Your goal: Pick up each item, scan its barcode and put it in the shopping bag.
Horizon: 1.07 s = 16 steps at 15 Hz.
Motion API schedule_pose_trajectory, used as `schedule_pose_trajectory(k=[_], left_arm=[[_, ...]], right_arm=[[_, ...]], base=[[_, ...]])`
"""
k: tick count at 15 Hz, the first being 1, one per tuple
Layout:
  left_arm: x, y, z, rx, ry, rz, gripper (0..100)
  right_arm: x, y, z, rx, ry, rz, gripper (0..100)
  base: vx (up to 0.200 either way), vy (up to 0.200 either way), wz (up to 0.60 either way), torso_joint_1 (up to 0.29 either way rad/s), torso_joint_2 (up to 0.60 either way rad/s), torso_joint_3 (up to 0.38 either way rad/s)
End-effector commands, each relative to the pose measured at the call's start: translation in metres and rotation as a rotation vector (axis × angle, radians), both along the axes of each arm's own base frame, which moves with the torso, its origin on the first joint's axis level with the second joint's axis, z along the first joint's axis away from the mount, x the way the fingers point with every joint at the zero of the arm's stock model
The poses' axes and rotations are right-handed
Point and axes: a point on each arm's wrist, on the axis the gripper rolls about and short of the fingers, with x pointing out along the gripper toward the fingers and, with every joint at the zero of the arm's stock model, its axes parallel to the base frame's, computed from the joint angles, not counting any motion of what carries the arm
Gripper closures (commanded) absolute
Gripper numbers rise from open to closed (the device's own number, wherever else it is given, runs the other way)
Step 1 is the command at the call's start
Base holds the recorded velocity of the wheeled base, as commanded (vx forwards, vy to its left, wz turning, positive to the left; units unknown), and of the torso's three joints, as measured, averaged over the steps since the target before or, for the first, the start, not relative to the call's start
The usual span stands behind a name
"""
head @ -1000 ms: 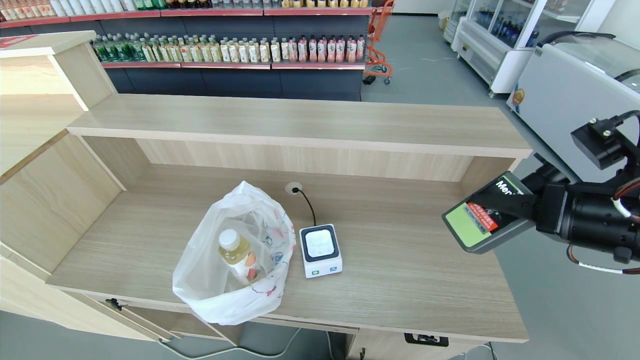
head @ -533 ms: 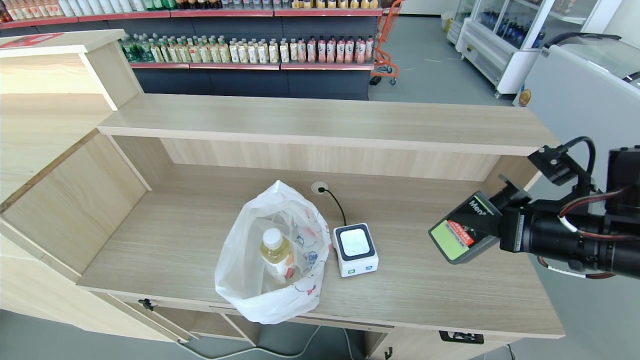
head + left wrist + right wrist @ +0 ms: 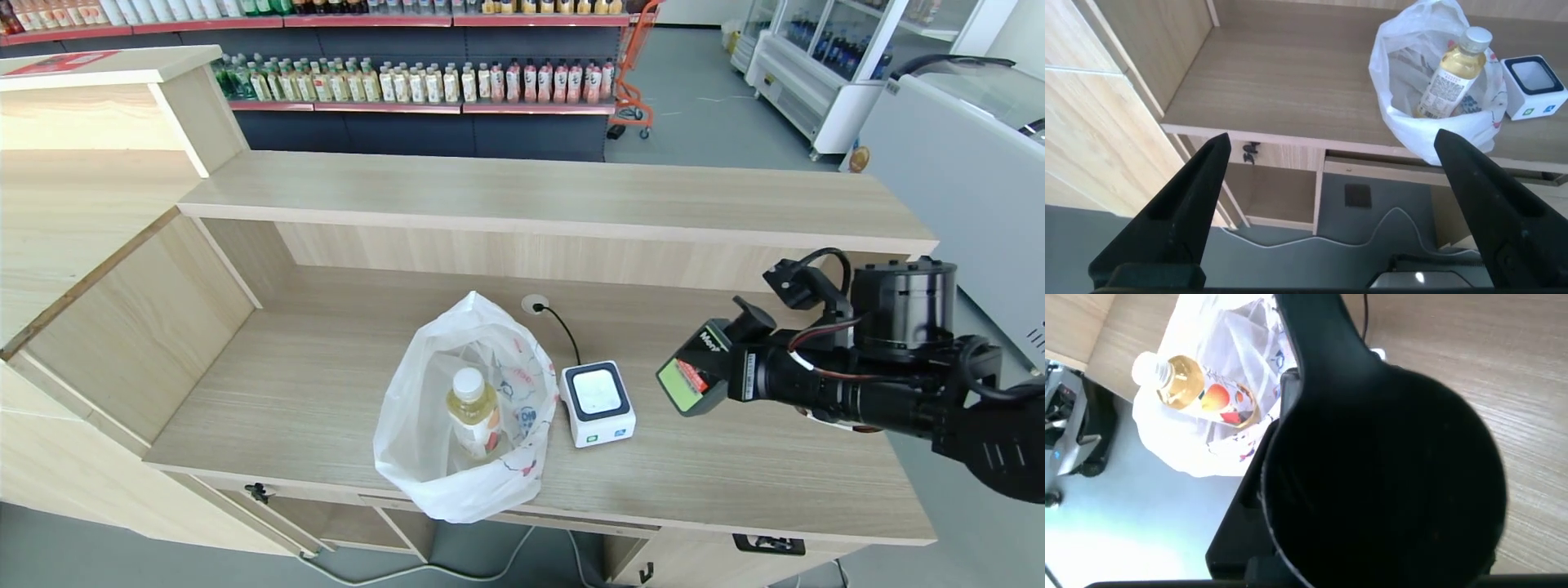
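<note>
Since the pale wood-grain checkout counter (image 3: 735, 474) carries everything, start there. The white crinkled plastic shopping bag (image 3: 408, 425) stands open near its front edge, with a yellow-drink bottle (image 3: 472, 412) upright inside. Just beside the bag, on the robot's right, sits the small white square scanner with a dark-framed window (image 3: 598, 402). Farther right, held above the counter, the right gripper (image 3: 727, 367) is clamped on a dark flat box with a green end and red label (image 3: 690, 381), and that end points toward the scanner. The left gripper (image 3: 1333, 139) hangs spread wide and empty before the counter's front edge. The right arm is therefore nearer, and its next move probably runs leftward.
</note>
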Motion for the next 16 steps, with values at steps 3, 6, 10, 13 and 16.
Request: schedule_pose_trajectory(k=[3,6,10,13,16], left_arm=[[0.000,0.000,0.000,0.000,0.000,0.001,0],[0.000,0.000,0.000,0.000,0.000,0.001,0],[0.000,0.000,0.000,0.000,0.000,0.001,0],[0.000,0.000,0.000,0.000,0.000,0.001,0],[0.000,0.000,0.000,0.000,0.000,0.001,0]], right_arm=[[0.019,0.011,-0.021,-0.018,0.057,0.015,100],[0.030,0.017,-0.031,-0.025,0.076,0.019,100],[0.041,0.021,-0.046,-0.034,0.064,-0.003,100],[0.046,0.022,-0.055,-0.042,0.087,-0.004,100],[0.054,0.025,-0.059,-0.031,0.071,0.000,100]], base=[[0.000,0.000,0.00,0.000,0.00,0.000],[0.000,0.000,0.00,0.000,0.00,0.000],[0.000,0.000,0.00,0.000,0.00,0.000],[0.000,0.000,0.00,0.000,0.00,0.000],[0.000,0.000,0.00,0.000,0.00,0.000]])
